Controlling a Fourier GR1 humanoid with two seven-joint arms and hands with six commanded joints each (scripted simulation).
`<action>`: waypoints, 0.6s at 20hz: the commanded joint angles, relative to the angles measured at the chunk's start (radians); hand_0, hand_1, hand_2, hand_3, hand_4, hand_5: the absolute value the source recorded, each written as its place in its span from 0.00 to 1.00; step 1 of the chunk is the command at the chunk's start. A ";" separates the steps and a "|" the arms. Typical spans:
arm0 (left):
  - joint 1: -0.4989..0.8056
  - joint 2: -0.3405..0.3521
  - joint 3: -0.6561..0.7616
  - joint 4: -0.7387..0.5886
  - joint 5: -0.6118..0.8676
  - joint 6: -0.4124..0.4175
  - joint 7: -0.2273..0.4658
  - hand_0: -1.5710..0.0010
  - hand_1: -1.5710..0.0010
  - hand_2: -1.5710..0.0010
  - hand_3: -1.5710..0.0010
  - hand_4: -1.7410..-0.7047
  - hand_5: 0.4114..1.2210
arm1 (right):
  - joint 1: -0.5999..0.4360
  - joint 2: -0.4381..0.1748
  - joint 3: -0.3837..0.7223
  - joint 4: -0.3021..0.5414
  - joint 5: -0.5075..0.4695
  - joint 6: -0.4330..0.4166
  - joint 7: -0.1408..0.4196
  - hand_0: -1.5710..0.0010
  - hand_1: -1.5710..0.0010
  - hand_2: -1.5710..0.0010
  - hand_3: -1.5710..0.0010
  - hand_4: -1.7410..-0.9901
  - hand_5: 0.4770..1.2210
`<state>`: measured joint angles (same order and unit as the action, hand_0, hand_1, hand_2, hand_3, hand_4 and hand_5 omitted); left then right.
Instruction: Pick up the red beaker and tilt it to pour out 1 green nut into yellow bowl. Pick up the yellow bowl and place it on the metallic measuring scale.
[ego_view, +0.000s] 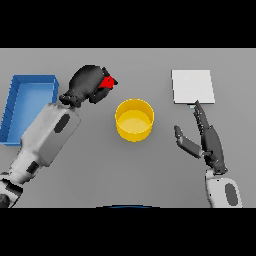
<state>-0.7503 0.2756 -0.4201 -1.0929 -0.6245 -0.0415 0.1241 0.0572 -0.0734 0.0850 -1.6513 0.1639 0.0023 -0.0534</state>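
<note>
The red beaker shows only as a small red patch, tilted toward the right, mostly covered by my left hand, whose fingers are curled round it above and to the left of the bowl. The yellow bowl stands upright at the table's middle; I can see no nut inside it. The metallic measuring scale is a pale square plate at the back right. My right hand lies open right of the bowl, in front of the scale, fingertips reaching the scale's near edge.
A blue rectangular bin sits at the far left, partly behind my left forearm.
</note>
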 joint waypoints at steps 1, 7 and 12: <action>-0.030 0.006 -0.035 0.013 -0.028 -0.034 0.016 0.00 0.00 0.00 0.00 0.01 0.95 | -0.001 0.003 0.006 0.001 0.006 -0.001 -0.001 1.00 1.00 1.00 1.00 0.60 0.29; -0.147 0.056 -0.201 0.063 -0.133 -0.211 0.009 0.00 0.00 0.00 0.06 0.11 0.99 | -0.008 0.022 -0.004 -0.003 -0.023 -0.001 0.027 1.00 1.00 1.00 1.00 0.62 0.26; -0.272 0.048 -0.338 0.141 -0.214 -0.325 0.027 0.00 0.00 0.00 0.17 0.05 1.00 | -0.008 0.026 -0.023 0.001 -0.059 0.007 0.034 1.00 1.00 1.00 1.00 0.59 0.20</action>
<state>-1.0224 0.3233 -0.7578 -0.9524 -0.8357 -0.3670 0.1508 0.0491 -0.0474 0.0616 -1.6508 0.1046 0.0094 -0.0196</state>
